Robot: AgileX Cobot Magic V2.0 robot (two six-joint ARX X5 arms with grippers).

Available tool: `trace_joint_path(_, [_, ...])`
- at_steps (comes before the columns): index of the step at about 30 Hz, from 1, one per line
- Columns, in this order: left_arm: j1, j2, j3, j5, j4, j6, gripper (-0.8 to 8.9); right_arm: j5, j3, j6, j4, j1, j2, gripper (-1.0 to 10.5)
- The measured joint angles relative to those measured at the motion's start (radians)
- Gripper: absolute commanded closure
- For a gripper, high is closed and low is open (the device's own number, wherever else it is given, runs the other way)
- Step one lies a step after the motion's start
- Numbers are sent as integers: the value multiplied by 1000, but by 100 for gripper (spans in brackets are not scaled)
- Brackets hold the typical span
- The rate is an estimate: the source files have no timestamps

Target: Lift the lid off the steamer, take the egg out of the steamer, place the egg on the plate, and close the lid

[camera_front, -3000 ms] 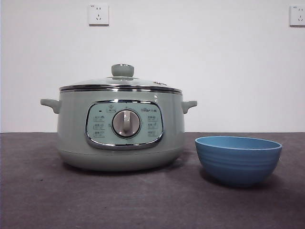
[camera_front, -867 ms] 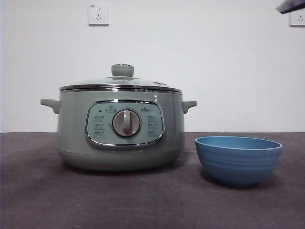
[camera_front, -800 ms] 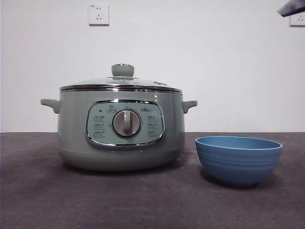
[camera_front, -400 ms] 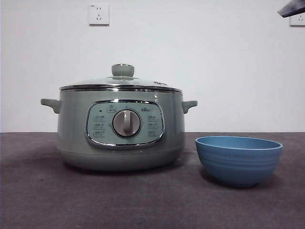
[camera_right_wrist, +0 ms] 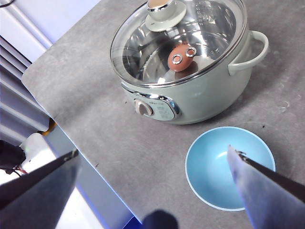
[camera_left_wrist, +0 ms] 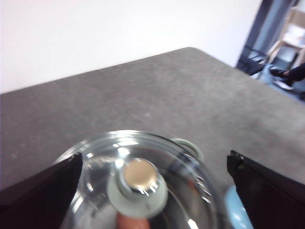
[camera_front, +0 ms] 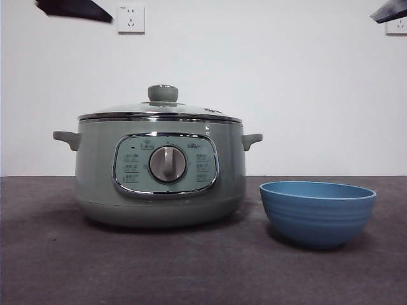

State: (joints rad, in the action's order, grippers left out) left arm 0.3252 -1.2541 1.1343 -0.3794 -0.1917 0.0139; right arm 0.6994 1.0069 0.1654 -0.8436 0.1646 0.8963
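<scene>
The sage-green steamer [camera_front: 159,171] stands on the table with the glass lid [camera_front: 159,111] shut on it and the knob [camera_front: 163,93] on top. The brown egg [camera_right_wrist: 181,57] lies inside, seen through the glass. The blue plate [camera_front: 318,213], a deep bowl, stands empty to the steamer's right. My left gripper [camera_left_wrist: 155,156] is open above the lid [camera_left_wrist: 143,191], with its jaws on either side of the knob [camera_left_wrist: 137,183] and apart from it; it shows as a black tip [camera_front: 73,9] in the front view. My right gripper [camera_right_wrist: 152,150] is open, high above the plate [camera_right_wrist: 228,167].
Two wall sockets [camera_front: 131,19] [camera_front: 397,22] sit on the white wall behind. The right arm's black tip [camera_front: 389,11] is at the front view's top right corner. The table's edge [camera_right_wrist: 62,129] runs near the steamer's panel side.
A black arm tip has come into the front view at the top left. The tip at the top right has stayed put. The steamer, lid and plate have not moved.
</scene>
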Motion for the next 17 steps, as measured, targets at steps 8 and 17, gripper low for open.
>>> trace_joint_path(8, [61, -178, 1, 105, 139, -30, 247, 0, 0, 0, 0, 0, 0, 379])
trace_joint_path(17, [84, -289, 1, 117, 195, -40, 248, 0, 0, 0, 0, 0, 0, 379])
